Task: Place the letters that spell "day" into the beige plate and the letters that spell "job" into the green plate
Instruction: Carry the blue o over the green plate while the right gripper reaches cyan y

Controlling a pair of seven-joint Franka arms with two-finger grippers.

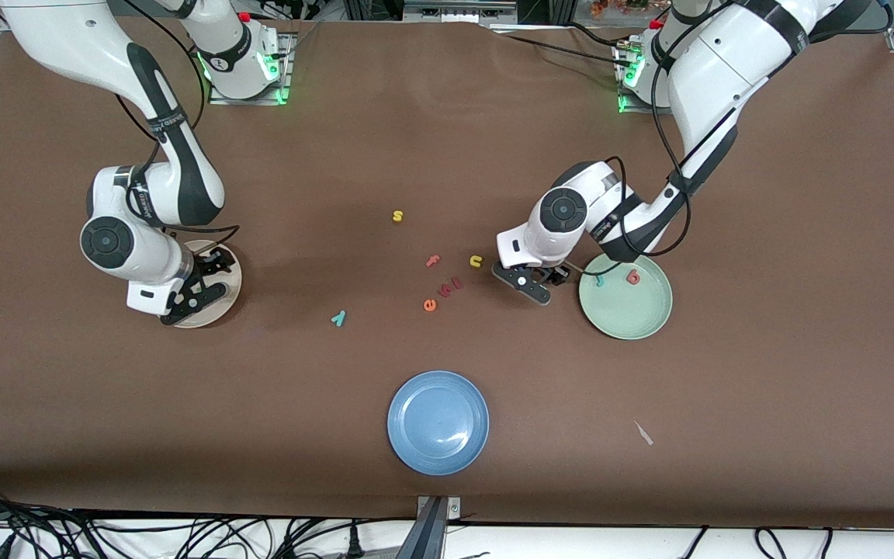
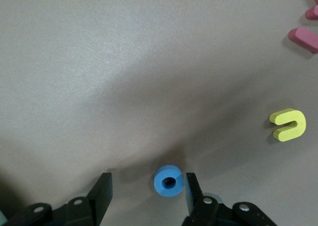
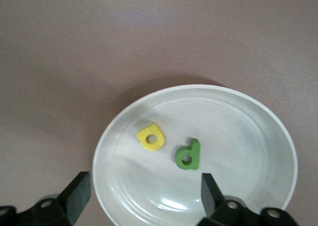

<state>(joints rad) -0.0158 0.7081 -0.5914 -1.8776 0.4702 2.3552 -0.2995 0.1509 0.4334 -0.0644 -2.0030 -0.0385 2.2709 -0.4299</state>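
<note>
My left gripper (image 2: 147, 188) is low over the table beside the green plate (image 1: 633, 318), open, with the blue o (image 2: 168, 180) lying between its fingers, close against one finger (image 2: 193, 188). From the front, the left gripper (image 1: 542, 281) hides the o. The teal j (image 1: 601, 280) and salmon b (image 1: 632, 276) lie in the green plate. My right gripper (image 1: 202, 281) hangs open and empty over the beige plate (image 1: 226, 308). The yellow a (image 3: 150, 136) and green d (image 3: 188, 155) lie in that plate (image 3: 248, 136). The teal y (image 1: 338, 317) lies on the table.
Loose letters lie mid-table: yellow s (image 1: 397, 216), salmon f (image 1: 433, 261), yellow u (image 1: 476, 261), orange e (image 1: 430, 304) and dark red pieces (image 1: 452, 287). A blue plate (image 1: 438, 421) sits nearest the front camera. A white scrap (image 1: 643, 432) lies near the green plate.
</note>
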